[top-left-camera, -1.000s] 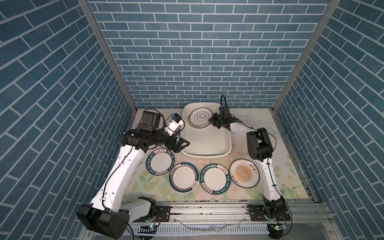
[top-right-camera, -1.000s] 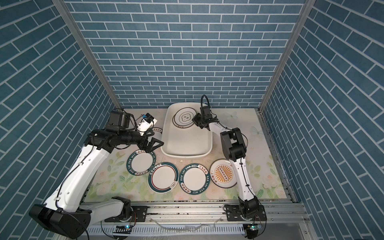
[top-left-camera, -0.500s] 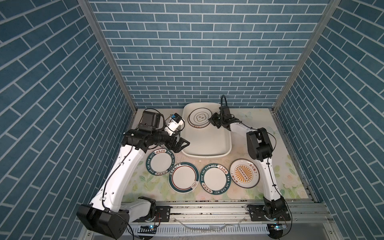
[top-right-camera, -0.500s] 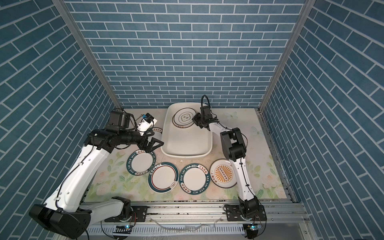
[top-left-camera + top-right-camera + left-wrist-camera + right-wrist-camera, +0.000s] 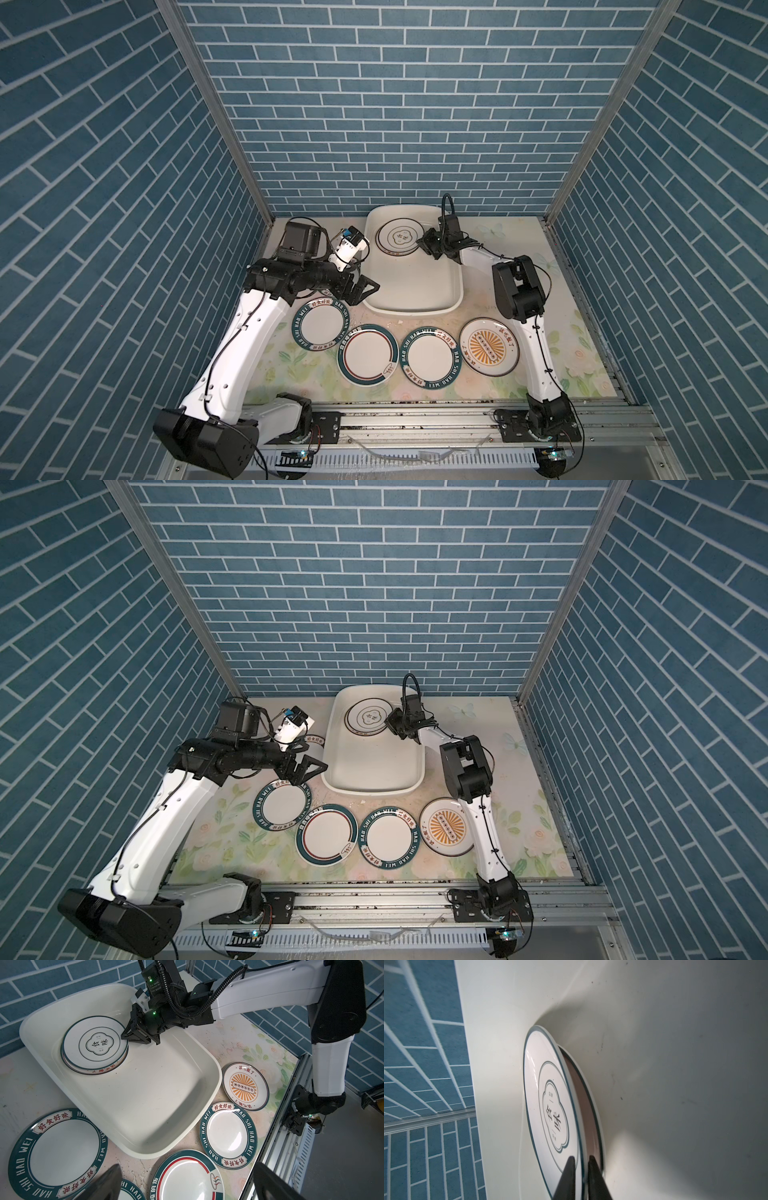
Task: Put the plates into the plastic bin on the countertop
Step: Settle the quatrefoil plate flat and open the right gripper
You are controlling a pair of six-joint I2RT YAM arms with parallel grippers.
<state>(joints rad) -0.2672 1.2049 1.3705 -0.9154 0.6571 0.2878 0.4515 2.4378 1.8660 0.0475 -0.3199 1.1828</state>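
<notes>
1. The right hand reaches into the big white plastic bin. Its two fingers sit close together, one on each side of the rim of the round white plate with a thin dark ring and a flower shape in the middle. I cannot tell if they squeeze the rim or only sit beside it.
2. That plate lies flat, face up, at the far end of the bin, on top of another plate.
3. The left hand is spread wide and holds nothing. It hangs by the bin's near left corner, above the white plate with a dark teal lettered rim.
4. Five plates lie flat and face up on the flowery worktop. They are that one, the teal-and-red ringed plate, two more teal lettered plates and the cream plate with an orange sunburst.
5. The plates look hard, stiff and shiny. They are likely slippery and may chip if dropped. The thin raised rim looks like the best place to pinch.
6. Plates are round, so they have no long side. The bin's long side runs from the front towards the back wall.
</notes>
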